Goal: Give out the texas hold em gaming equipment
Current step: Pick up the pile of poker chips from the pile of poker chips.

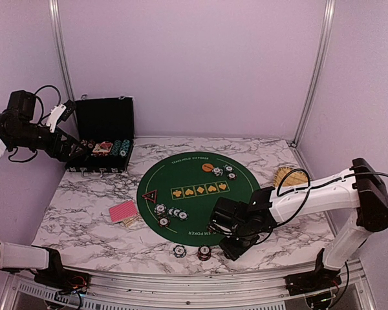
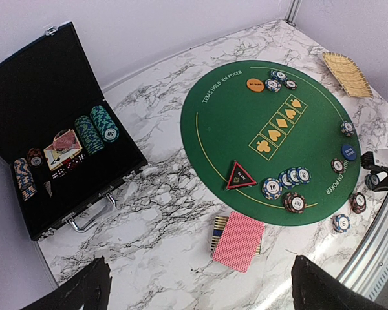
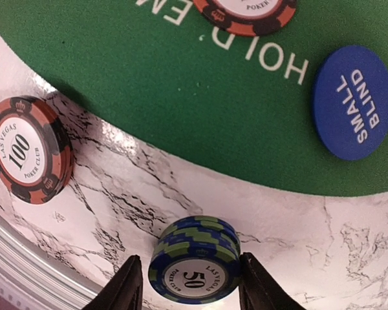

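My right gripper [image 3: 190, 268] is low over the marble at the front edge of the green mat [image 3: 149, 71] and flanks a blue-green "50" chip stack [image 3: 195, 258]. One finger touches the stack and the other stands a sliver off. A red "100" chip stack [image 3: 29, 150] lies to its left and a blue button [image 3: 352, 100] lies on the mat. My left gripper [image 2: 204, 294] is open, empty and high at the left side of the table. The black-red triangle [image 2: 240, 175], the orange button [image 2: 255, 84] and several chips [image 2: 271, 188] lie on the mat.
The open black chip case [image 2: 26, 97] with chip rows stands at the back left. A tan slatted wooden piece [image 2: 347, 73] lies right of the mat. A blue-white chip [image 1: 179, 250] and the red chips [image 1: 204, 252] sit near the table's front rail, beside the right gripper [image 1: 231, 247].
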Controlling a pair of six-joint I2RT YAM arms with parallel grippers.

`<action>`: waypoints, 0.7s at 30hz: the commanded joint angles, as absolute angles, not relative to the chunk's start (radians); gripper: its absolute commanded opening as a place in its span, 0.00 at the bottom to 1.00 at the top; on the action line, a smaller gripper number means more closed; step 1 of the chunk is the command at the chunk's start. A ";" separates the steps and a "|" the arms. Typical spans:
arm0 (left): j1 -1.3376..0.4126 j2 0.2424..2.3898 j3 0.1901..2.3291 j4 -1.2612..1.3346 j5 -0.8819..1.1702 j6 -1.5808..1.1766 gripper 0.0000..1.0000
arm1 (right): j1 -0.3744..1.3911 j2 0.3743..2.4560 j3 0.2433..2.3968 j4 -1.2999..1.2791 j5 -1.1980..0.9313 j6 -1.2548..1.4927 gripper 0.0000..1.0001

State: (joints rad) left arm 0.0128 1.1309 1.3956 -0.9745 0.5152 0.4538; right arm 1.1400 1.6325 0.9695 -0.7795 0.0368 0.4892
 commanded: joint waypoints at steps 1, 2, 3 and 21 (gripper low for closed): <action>0.009 1.118 1.394 -1.009 0.521 0.459 0.99 | 1.132 1.628 0.983 -0.788 0.058 0.481 0.46; 0.009 1.118 1.395 -1.009 0.521 0.459 0.99 | 1.131 1.628 0.983 -0.791 0.060 0.479 0.45; 0.009 1.119 1.394 -1.009 0.521 0.459 0.99 | 1.130 1.628 0.983 -0.791 0.060 0.479 0.43; 0.009 1.116 1.394 -1.009 0.519 0.460 0.99 | 1.094 1.583 1.069 -0.890 0.113 0.447 0.24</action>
